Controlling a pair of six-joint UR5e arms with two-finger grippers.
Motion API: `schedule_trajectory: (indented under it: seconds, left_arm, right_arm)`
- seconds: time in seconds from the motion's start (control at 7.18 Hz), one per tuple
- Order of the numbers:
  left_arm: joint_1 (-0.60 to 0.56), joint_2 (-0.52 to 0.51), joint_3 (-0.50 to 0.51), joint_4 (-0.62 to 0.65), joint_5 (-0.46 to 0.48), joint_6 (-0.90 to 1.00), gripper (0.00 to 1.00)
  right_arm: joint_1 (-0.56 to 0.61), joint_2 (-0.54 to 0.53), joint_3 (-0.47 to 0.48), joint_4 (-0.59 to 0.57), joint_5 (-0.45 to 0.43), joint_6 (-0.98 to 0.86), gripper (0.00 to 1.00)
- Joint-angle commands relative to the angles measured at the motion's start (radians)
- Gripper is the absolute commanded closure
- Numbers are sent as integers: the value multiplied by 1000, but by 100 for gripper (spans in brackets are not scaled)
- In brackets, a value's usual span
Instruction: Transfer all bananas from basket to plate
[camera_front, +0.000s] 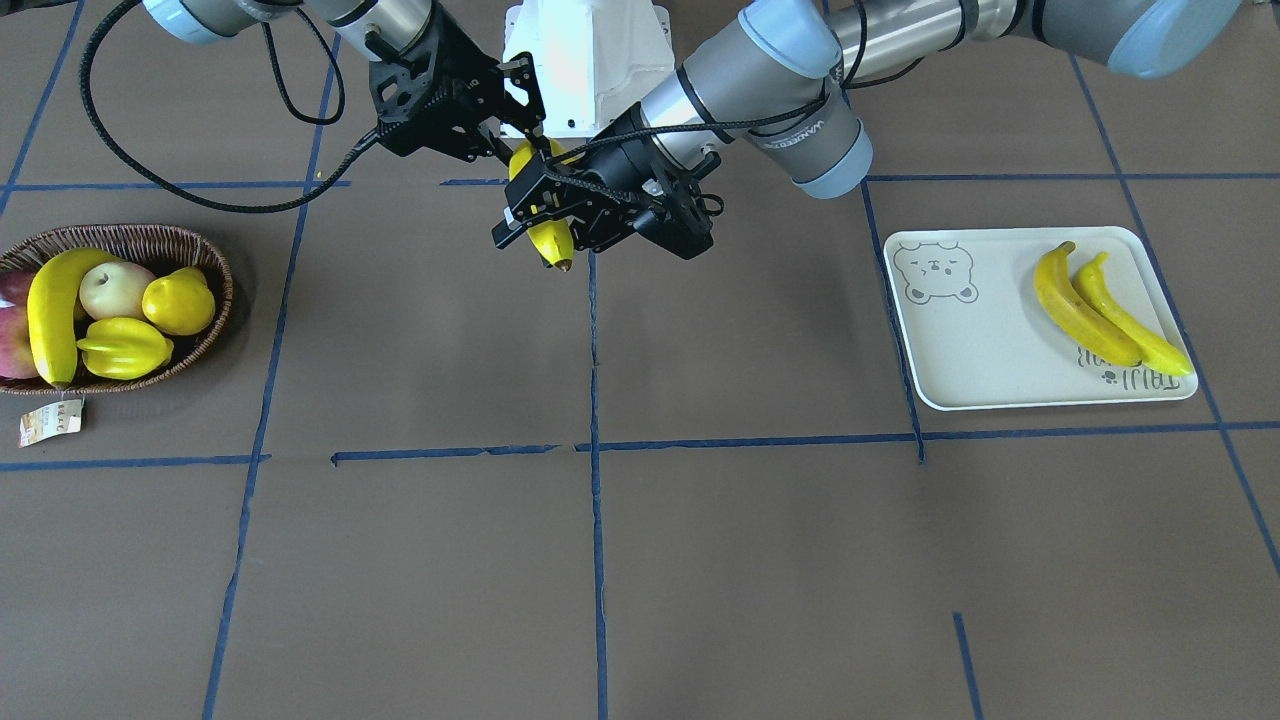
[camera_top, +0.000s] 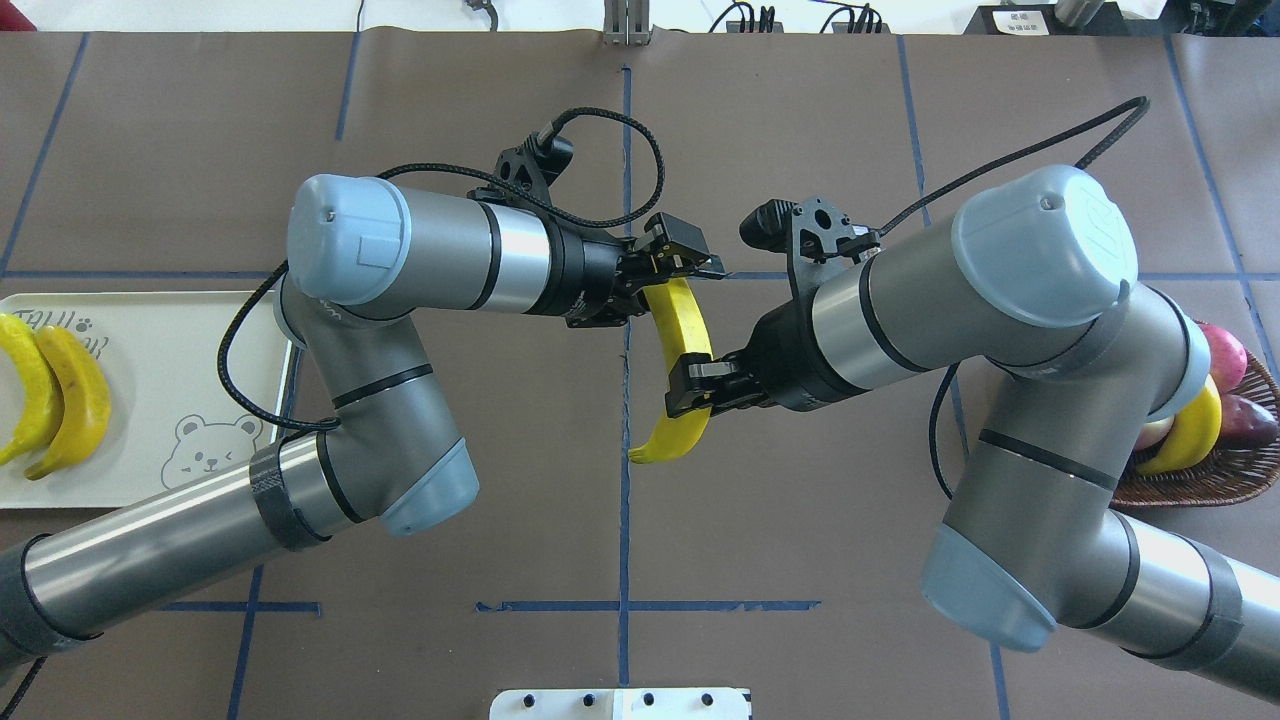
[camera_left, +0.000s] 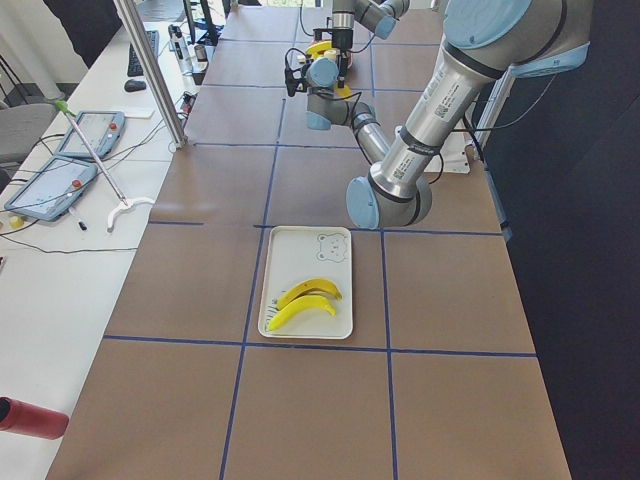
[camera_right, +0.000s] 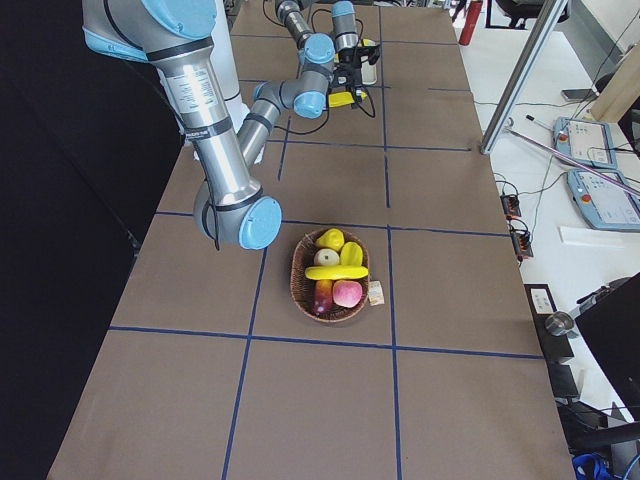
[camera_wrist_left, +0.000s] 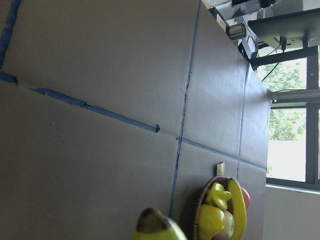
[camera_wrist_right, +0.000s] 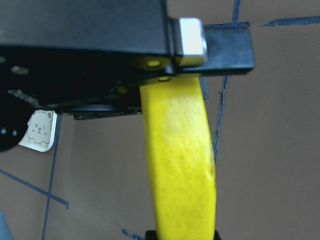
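One banana (camera_top: 685, 320) hangs in mid-air over the table's middle, held by my right gripper. My left gripper (camera_top: 672, 268) is closing on its far end. My right gripper (camera_top: 700, 385) is shut on its lower part. The right wrist view shows the banana (camera_wrist_right: 180, 160) running up into the left gripper's fingers. Two bananas (camera_front: 1080, 310) (camera_front: 1135, 325) lie on the cream plate (camera_front: 980, 380) with the bear drawing. One banana (camera_front: 50, 320) lies in the wicker basket (camera_front: 120, 238).
The basket also holds a yellow starfruit (camera_front: 125, 347), a round yellow fruit (camera_front: 180, 300), a pale apple (camera_front: 115, 288) and a red apple (camera_front: 12, 340). A paper tag (camera_front: 50, 420) lies beside it. The white robot base (camera_front: 585, 60) stands behind the grippers.
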Motion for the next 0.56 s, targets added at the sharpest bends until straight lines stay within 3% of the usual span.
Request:
schedule_trajectory:
  seconds: [0.0,0.14,0.42]
  left_arm:
    - [-3,6,-5,-2,-6,-1,100]
    - [-1,8,-7,-2,-6,-2,100]
    - [-9,13,-8,5,-19,-1,100]
  right_arm:
    - [1,1,3,0,0,0,94]
    - [4,-2,3,0,1,0,3]
    - [21,-5,21,-1,18,-2,0]
